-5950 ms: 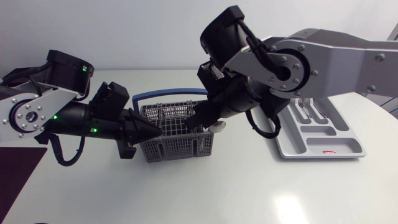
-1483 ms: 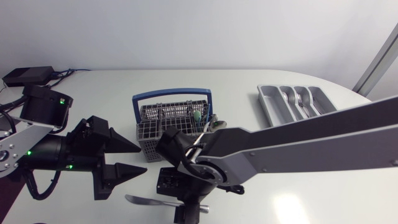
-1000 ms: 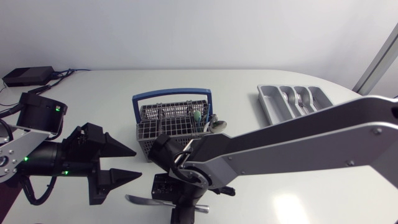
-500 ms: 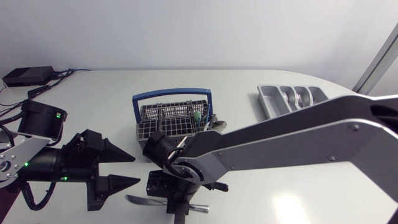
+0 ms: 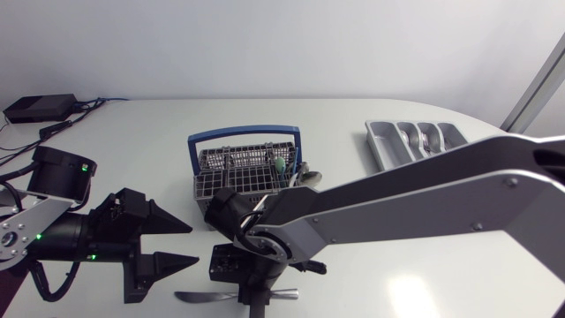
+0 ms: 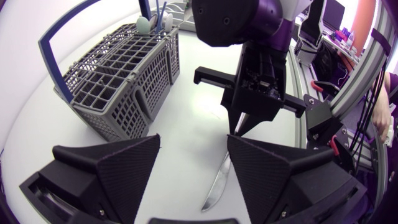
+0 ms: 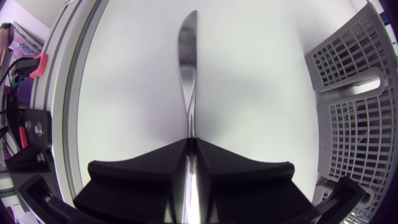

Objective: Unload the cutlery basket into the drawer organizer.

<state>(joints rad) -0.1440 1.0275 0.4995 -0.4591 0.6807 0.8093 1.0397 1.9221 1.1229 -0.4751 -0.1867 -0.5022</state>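
Head: grey mesh cutlery basket with a blue handle, a few utensils in its right-end cell. Grey drawer organizer has cutlery in its slots.
Left wrist: left gripper fingers spread, holding nothing.
Right wrist: right gripper clenched on a shiny table knife, blade ahead, beside the basket.

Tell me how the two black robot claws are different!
The left gripper is open and holds nothing; the right gripper is shut on the knife by its handle. The left gripper points sideways across the table, while the right gripper points down at it. Both are matte black with two wedge-shaped fingers, and both are close to the grey basket.
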